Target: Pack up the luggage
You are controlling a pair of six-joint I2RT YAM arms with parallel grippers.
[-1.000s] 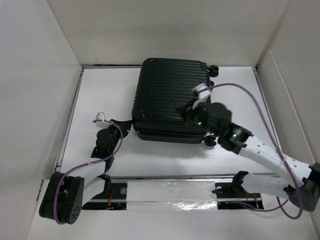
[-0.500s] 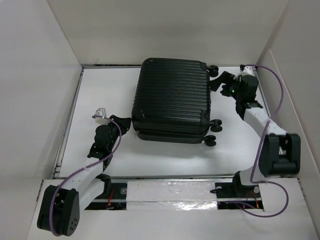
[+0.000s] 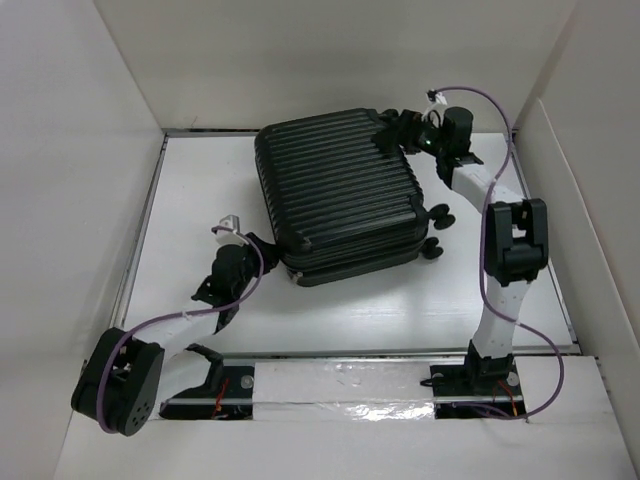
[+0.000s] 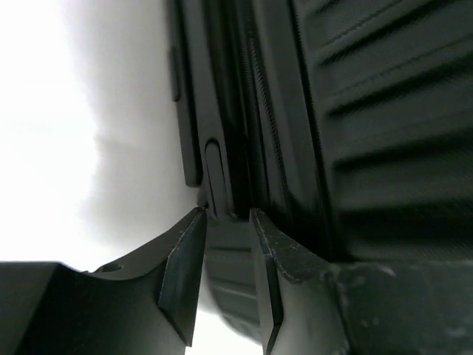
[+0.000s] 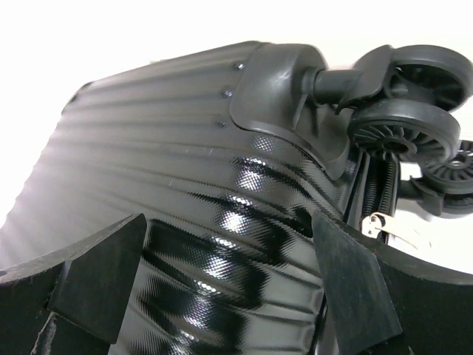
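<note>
The luggage (image 3: 338,195) is a black ribbed suitcase lying flat and closed in the middle of the white table, turned a little askew. My left gripper (image 3: 266,250) is at its near-left corner. In the left wrist view that gripper (image 4: 226,218) is open by a narrow gap, its tips just short of a small black tab (image 4: 214,177) on the case's seam. My right gripper (image 3: 392,133) reaches over the far-right corner. It (image 5: 229,222) stands wide open above the glossy shell (image 5: 214,222), holding nothing, beside the caster wheels (image 5: 403,129).
White walls (image 3: 90,130) close in the table on the left, back and right. A rail with silver tape (image 3: 340,390) runs along the near edge between the arm bases. Two casters (image 3: 438,216) stick out on the case's right side. A metal zipper pull (image 5: 378,222) shows by the seam.
The suitcase has swung round. My right arm went from its near-right side to the far-right corner and opened wide. My left gripper closed in on the near-left corner and parted slightly.
</note>
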